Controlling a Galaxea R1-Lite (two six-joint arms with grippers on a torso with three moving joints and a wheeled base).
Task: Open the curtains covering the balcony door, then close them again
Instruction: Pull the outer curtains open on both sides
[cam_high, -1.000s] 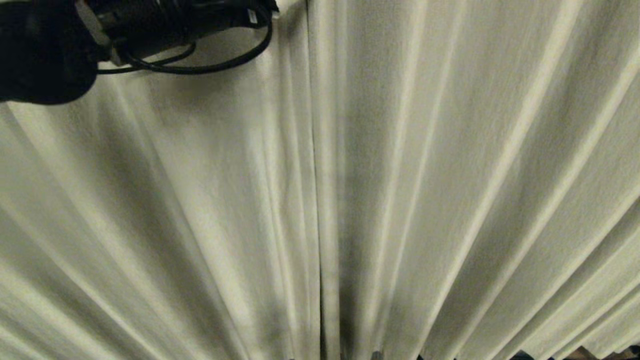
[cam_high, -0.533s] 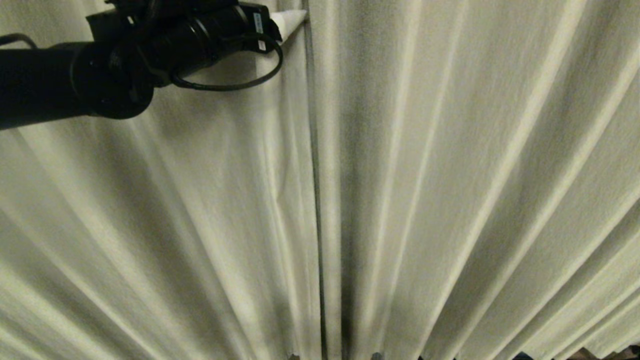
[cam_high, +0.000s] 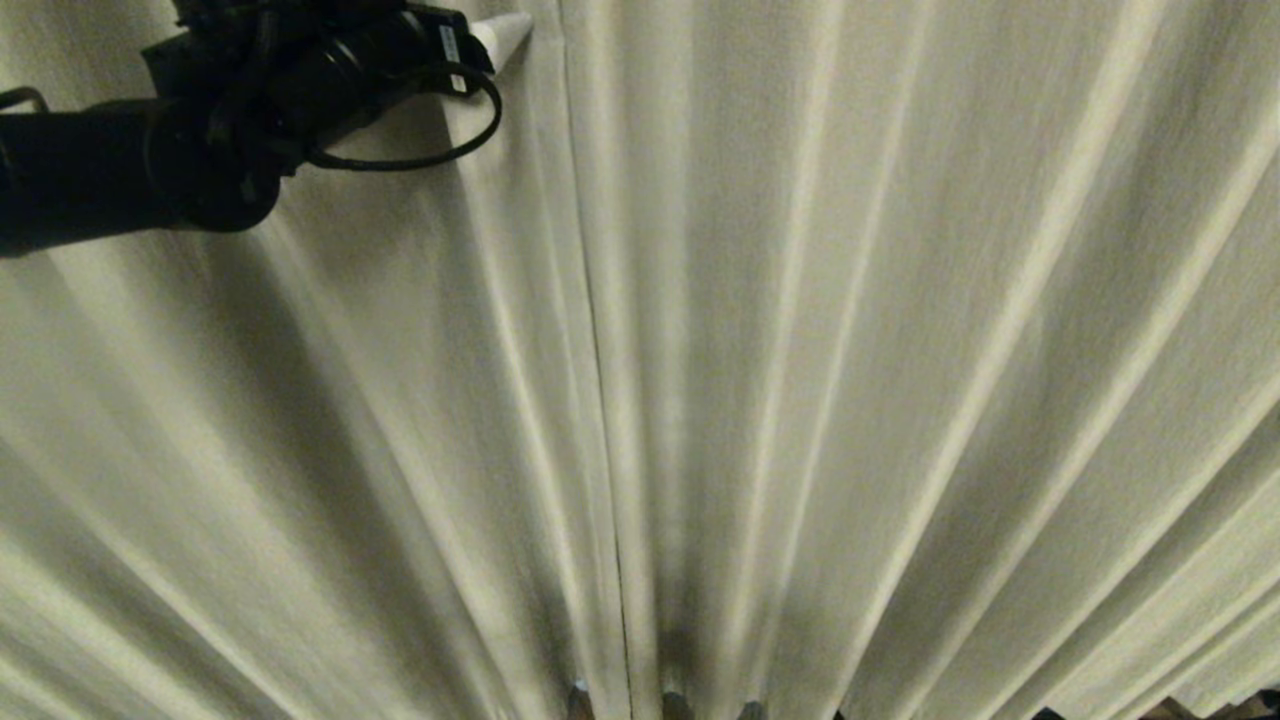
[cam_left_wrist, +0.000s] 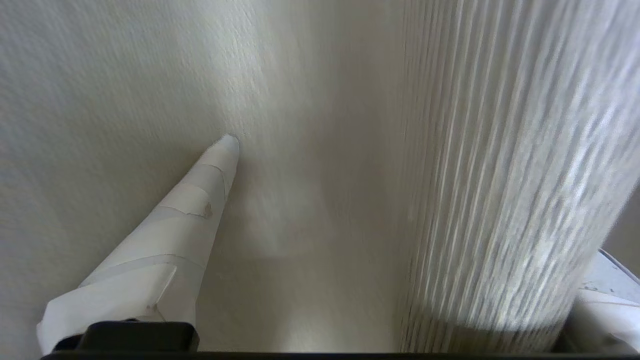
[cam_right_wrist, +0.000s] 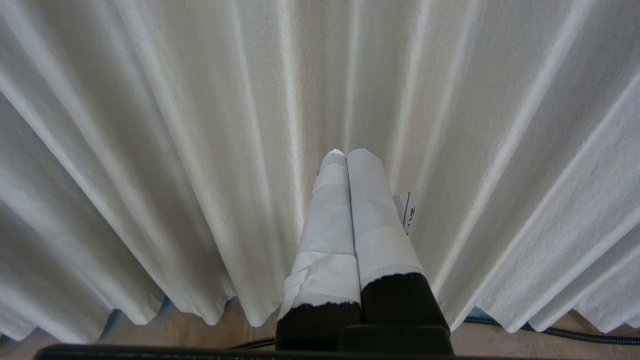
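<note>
The curtains (cam_high: 800, 350), cream pleated drapes, fill the head view, and their two panels meet at a seam (cam_high: 592, 330). The balcony door is hidden behind them. My left arm reaches in from the upper left. One white-taped finger (cam_high: 505, 30) presses on the left drape just beside the seam. In the left wrist view my left gripper (cam_left_wrist: 345, 150) is open. One finger (cam_left_wrist: 200, 200) lies on the cream fabric, while a lighter streaked fold (cam_left_wrist: 500, 175) hangs over the other finger (cam_left_wrist: 602, 295). My right gripper (cam_right_wrist: 346, 152) is shut on nothing and points at the drapes' lower folds (cam_right_wrist: 150, 175).
The wooden floor (cam_right_wrist: 200, 330) shows below the curtain hems in the right wrist view. A dark braided cable (cam_right_wrist: 550, 334) lies on it under the hem. Small dark shapes (cam_high: 665, 705) peek out at the drapes' lower edge.
My left arm dropped a little and then slid left. The top of the seam moved left with it, and the dark gap at the seam's foot narrowed to a thin line. The right arm stayed still.
</note>
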